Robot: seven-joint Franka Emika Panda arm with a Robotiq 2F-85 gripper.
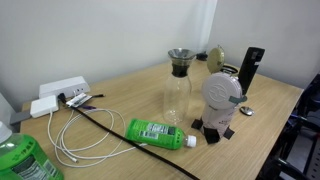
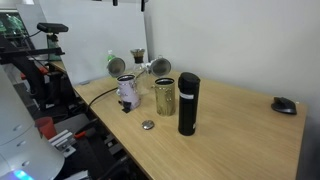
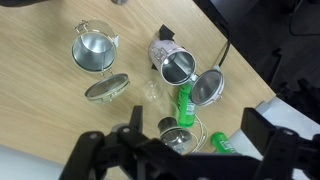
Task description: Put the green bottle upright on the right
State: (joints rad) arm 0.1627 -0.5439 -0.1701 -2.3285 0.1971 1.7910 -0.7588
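The wooden worktop [image 1: 120,105] carries everything. On it a glass carafe [image 1: 179,85] stands upright, with a white canister [image 1: 222,92] just beside it and a black flask [image 1: 252,65] behind that. The green bottle [image 1: 158,132] lies on its side in front of the carafe, its pale cap toward the canister. A black cable [image 1: 100,118] runs past its base, perhaps touching it. In the wrist view the fingers [image 3: 270,135] are spread wide above the things, holding nothing.
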